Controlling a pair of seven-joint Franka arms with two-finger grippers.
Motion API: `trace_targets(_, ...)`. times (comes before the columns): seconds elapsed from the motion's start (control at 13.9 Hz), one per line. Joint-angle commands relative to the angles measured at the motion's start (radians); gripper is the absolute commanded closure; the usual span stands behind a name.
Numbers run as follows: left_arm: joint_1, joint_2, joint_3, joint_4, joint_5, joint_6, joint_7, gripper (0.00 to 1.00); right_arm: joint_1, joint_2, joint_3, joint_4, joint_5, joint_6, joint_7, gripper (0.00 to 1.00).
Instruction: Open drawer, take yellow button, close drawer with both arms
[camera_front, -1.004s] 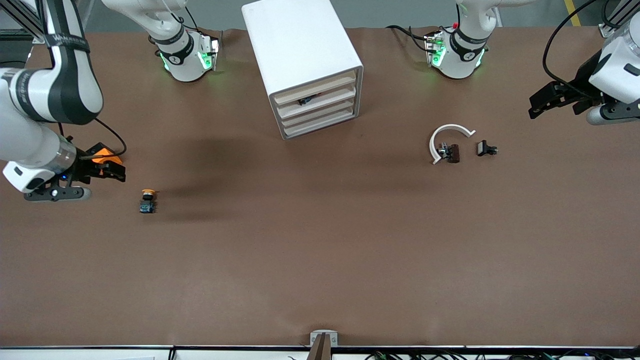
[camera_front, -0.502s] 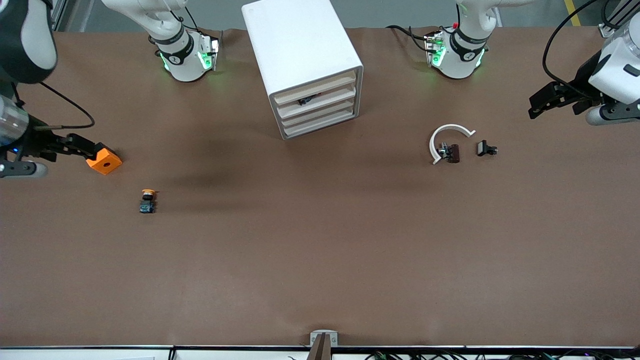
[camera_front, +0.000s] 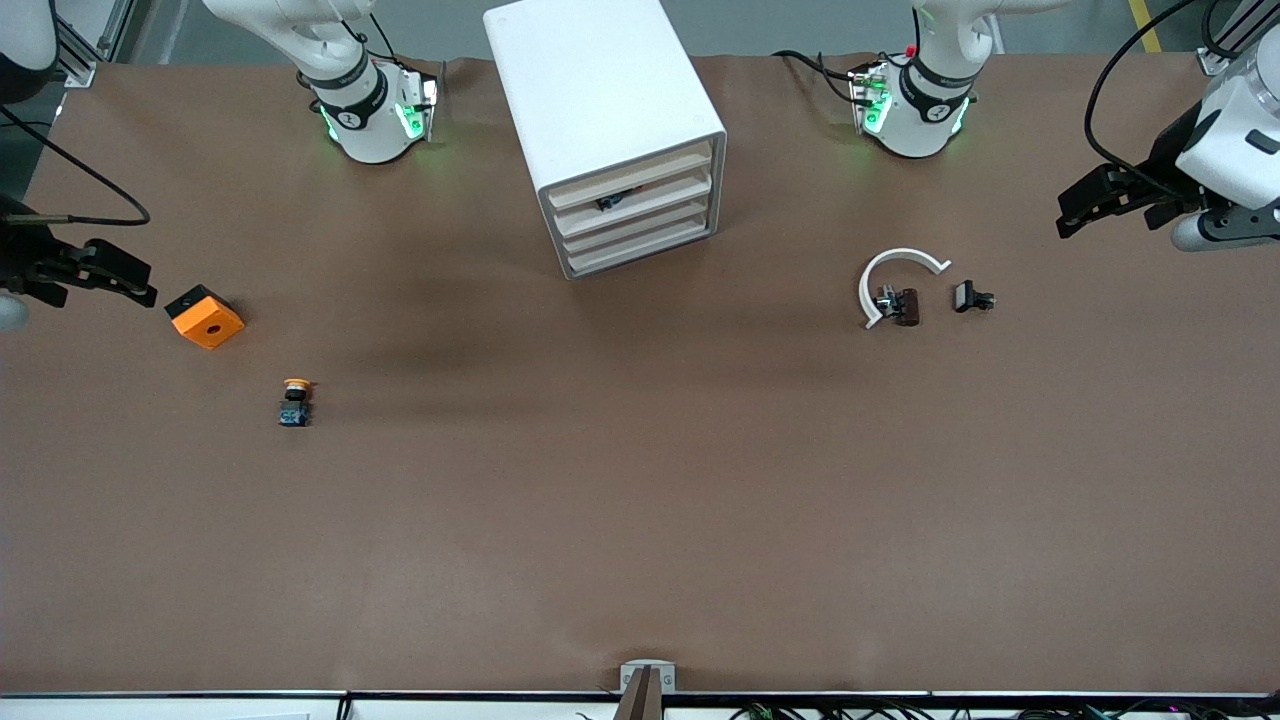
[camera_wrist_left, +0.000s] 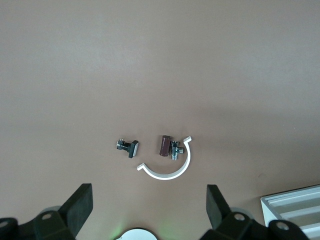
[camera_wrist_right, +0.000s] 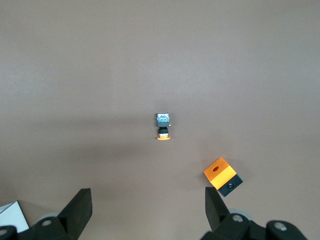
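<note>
The button (camera_front: 294, 402), with orange cap and blue base, lies on the table toward the right arm's end; it also shows in the right wrist view (camera_wrist_right: 163, 126). The white cabinet (camera_front: 600, 110) stands at the back middle with its three drawers (camera_front: 640, 205) pushed in. My right gripper (camera_front: 135, 282) is open and empty, hovering high above the orange block (camera_front: 205, 317); its open fingers frame the right wrist view (camera_wrist_right: 147, 210). My left gripper (camera_front: 1068, 215) is open and empty at the left arm's end, its fingers wide apart in the left wrist view (camera_wrist_left: 147, 207).
The orange block with a black hole also shows in the right wrist view (camera_wrist_right: 222, 176). A white curved piece (camera_front: 895, 270) with a brown clip (camera_front: 905, 306) and a black clip (camera_front: 970, 297) lie toward the left arm's end. A small dark thing (camera_front: 612, 200) shows between the upper drawer fronts.
My right gripper has let go of the orange block and risen almost straight up. The block stays on the table. The left arm has not moved.
</note>
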Motion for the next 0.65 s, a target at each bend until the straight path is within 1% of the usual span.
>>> trace_targets(0.0,0.01,0.016,-0.005,0.036,0.004,-0.001,0.018,0.0,0.001,0.017,-0.003,0.039,0.014,-0.02,0.014,0.0)
trace_targets(0.43,0.006,0.017,-0.008,0.04,0.004,-0.004,0.016,0.0,0.004,0.017,-0.003,0.051,0.012,-0.025,0.005,0.0)
trace_targets(0.57,0.006,0.017,-0.008,0.041,0.004,-0.004,0.016,0.0,0.004,0.017,-0.003,0.07,0.012,-0.057,0.005,0.0)
